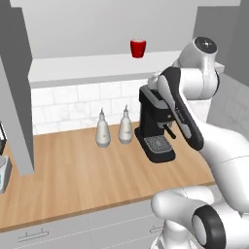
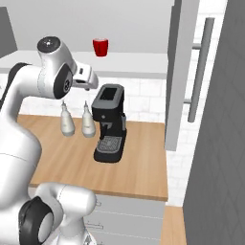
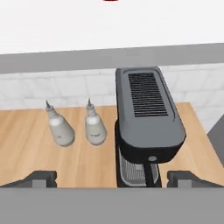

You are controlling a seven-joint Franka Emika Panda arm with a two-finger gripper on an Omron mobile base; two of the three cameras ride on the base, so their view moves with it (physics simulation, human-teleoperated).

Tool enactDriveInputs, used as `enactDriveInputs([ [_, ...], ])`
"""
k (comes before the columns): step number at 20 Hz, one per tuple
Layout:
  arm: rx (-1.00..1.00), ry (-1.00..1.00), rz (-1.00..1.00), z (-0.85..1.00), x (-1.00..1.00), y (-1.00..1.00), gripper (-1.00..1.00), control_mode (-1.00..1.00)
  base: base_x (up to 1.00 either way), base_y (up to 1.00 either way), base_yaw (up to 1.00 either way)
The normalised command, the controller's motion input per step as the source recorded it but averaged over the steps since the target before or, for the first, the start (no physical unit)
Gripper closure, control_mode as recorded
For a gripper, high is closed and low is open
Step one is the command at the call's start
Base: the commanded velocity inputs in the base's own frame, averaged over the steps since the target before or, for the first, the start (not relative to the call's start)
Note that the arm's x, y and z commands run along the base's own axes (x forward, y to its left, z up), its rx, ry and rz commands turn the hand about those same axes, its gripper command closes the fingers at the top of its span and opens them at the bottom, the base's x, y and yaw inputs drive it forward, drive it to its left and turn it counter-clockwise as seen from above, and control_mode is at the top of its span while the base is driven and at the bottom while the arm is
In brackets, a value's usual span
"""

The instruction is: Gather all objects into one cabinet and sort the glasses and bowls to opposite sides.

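Your gripper (image 3: 112,177), jaws spread wide and holding nothing, hangs over the coffee machine (image 3: 146,118) on the worktop (image 1: 73,180), while the red cup (image 1: 138,48) stands upright above and beyond it on the cabinet shelf (image 1: 87,65).

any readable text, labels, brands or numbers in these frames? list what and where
None readable in any view.
Coffee machine: no brand or markings legible; small round mark on its front, too small to tell.
Two white bottles: plain, no labels.
Red cup on the cabinet shelf: plain.
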Motion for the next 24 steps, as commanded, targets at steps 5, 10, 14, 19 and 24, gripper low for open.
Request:
enactDriveInputs([
  [5,0.06,-0.26,0.07,0.27,0.39,0.01,-1.0,-1.0,0.0,0.0,0.0],
  [10,0.02,-0.18,0.01,0.38,0.32,0.03,-1.0,-1.0,0.0,0.0,0.0],
  [14,0.0,-0.12,0.0,0.5,0.13,0.02,-1.0,-1.0,0.0,0.0,0.0],
  [19,0.0,0.01,0.0,0.6,0.36,0.01,-1.0,-1.0,0.0,0.0,0.0],
  [24,0.0,0.0,0.0,0.23,0.36,0.06,-1.0,-1.0,0.0,0.0,0.0],
])
